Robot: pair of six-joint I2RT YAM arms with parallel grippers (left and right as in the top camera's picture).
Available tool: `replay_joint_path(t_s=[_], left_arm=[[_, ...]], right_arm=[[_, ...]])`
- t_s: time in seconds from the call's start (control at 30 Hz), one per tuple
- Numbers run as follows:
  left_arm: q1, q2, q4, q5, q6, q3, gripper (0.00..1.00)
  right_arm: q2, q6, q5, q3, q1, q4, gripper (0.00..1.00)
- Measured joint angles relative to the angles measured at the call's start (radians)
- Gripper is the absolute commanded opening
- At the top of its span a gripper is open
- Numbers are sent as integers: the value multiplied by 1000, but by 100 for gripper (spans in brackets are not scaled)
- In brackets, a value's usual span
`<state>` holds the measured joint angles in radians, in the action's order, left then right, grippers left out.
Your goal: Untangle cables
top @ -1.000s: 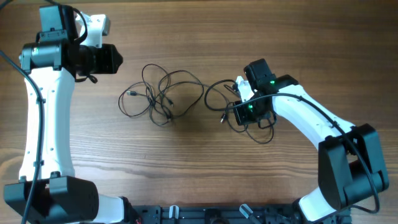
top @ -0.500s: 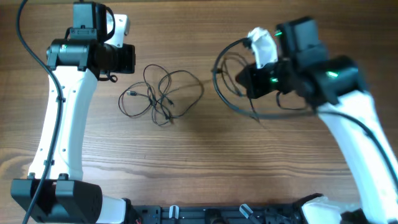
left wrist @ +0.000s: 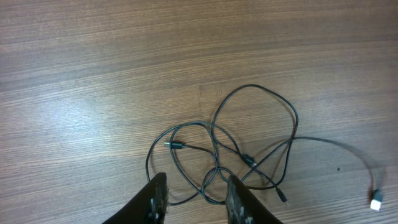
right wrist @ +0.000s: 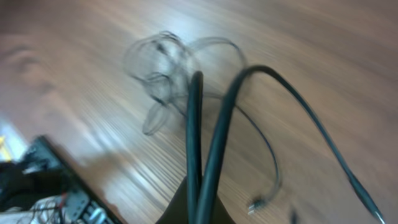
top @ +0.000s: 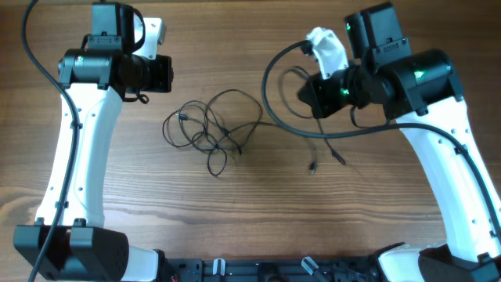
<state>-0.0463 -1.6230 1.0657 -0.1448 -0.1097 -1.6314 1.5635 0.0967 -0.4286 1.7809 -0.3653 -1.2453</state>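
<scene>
Right gripper [right wrist: 198,198]: jaws pressed together, pinching a cable loop [right wrist: 194,124]; two thick-looking strands rise from the pinch in a narrow V, one nearly straight, the other arching away to the right; this view is blurred, so fine detail at the contact cannot be told. In the overhead view the gripper is raised over the right half of the table [top: 235,227]; the arm's own cable sweeps out to its left in a wide arc and returns beneath it; two loose ends [top: 313,166] hang or lie below the arc, which of the two cannot be told.

Left gripper [left wrist: 198,200]: jaws spread, nothing between the fingers [left wrist: 155,198]; it hangs over the table, above the near edge of the cable tangle [left wrist: 216,163], without touching it.

Cable tangle: located on the bare wood near the table centre, between the two arms, closer to the left arm; several thin black loops overlap and cross at a small knot; one short black plug [left wrist: 174,145] lies inside the loops on the left side; another plug end [left wrist: 281,195] points out at the lower right.

Outlying strand: a single thin strand leaves the tangle to the right, ending at a small white plug [left wrist: 375,203] still swinging, well apart from the knot. In the overhead view a thin strand runs from the tangle toward the held loop; whether the two are joined cannot be told.
</scene>
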Motion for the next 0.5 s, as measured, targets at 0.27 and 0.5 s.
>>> replay_joint_path(t_s=[0.27, 0.5], left_arm=[[0, 0, 0, -2, 0, 0, 32], [0, 0, 2, -2, 0, 0, 32]], right_arm=[[0, -60, 135, 0, -2, 3, 4], [0, -250, 472, 0, 0, -6, 4]])
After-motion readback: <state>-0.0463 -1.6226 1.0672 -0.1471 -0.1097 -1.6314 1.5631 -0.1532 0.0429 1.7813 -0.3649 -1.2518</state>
